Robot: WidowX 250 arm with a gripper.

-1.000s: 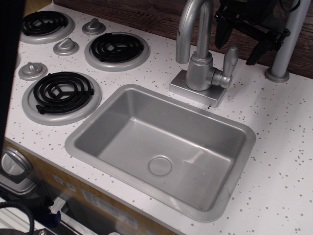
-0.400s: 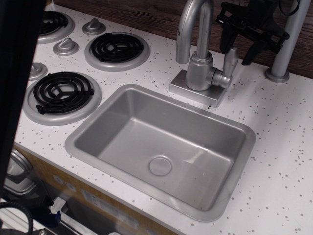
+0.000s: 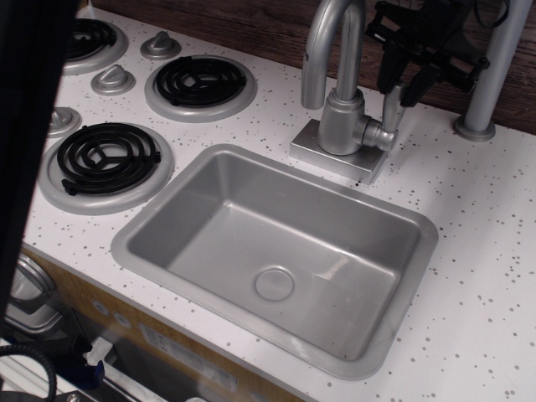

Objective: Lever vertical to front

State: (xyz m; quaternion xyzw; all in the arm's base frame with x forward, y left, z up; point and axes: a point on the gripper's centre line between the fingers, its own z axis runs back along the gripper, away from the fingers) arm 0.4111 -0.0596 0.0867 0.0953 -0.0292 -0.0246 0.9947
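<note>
The gripper [image 3: 399, 82] has come down and leftward from the far right corner, and its black fingers [image 3: 412, 88] now straddle the top of the lever [image 3: 391, 110], where a second ago they hung clear above and to the right of it. The fingers stand apart, one on each side of the paddle's tip, and whether either pad already touches the metal cannot be told from this view. The lever itself stands upright on its short stub at the right of the tap [image 3: 342, 117], beside the tall spout [image 3: 332, 42], at the far edge of the sink [image 3: 276, 251]; it has not tilted since the earlier frames, only its upper end is now hidden behind the fingers. That suggests the approach is about finished and the turn itself not begun: the next step likely needs the fingers to close on, or press against, the paddle and swing it down toward the near side, over the counter [image 3: 469, 209]. Between the two earlier frames the gripper was already dropping toward the lever, and a dark shape at the left edge widened across the burners [image 3: 109, 155].
</note>
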